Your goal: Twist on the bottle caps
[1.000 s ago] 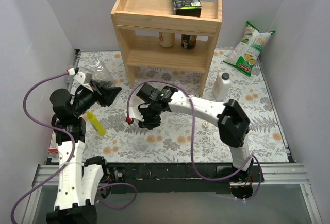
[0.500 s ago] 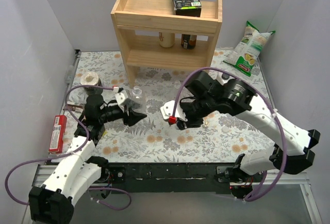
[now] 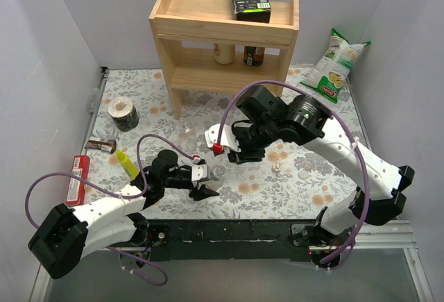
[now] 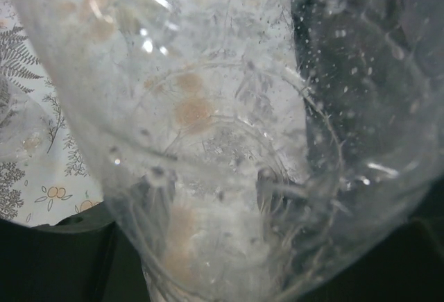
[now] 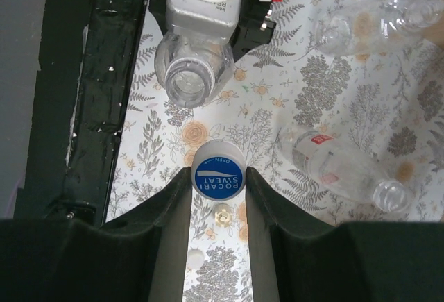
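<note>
My right gripper [image 5: 218,185] is shut on a white cap with a blue printed top [image 5: 218,175], held above the flowered table. My left gripper [image 5: 199,32] is shut on a clear bottle [image 5: 191,74] whose open, uncapped mouth faces the right wrist camera, just beyond the cap. In the top view the left gripper [image 3: 207,184] holds that bottle [image 3: 218,172] near the front edge, with the right gripper [image 3: 236,153] close above and behind it. The bottle [image 4: 208,142] fills the left wrist view and hides the fingers. Two more clear bottles [image 5: 343,170] [image 5: 374,17] lie on the table.
A small gold piece [image 5: 222,214] and a loose white cap [image 5: 195,259] lie under the right gripper. A wooden shelf [image 3: 225,38] with jars stands at the back, a chip bag [image 3: 336,62] back right, a tape roll [image 3: 125,111] and a yellow item [image 3: 127,165] left.
My left arm has swung from the left side down to the front centre with a bottle in it. My right gripper has moved up and right, over that bottle's mouth.
</note>
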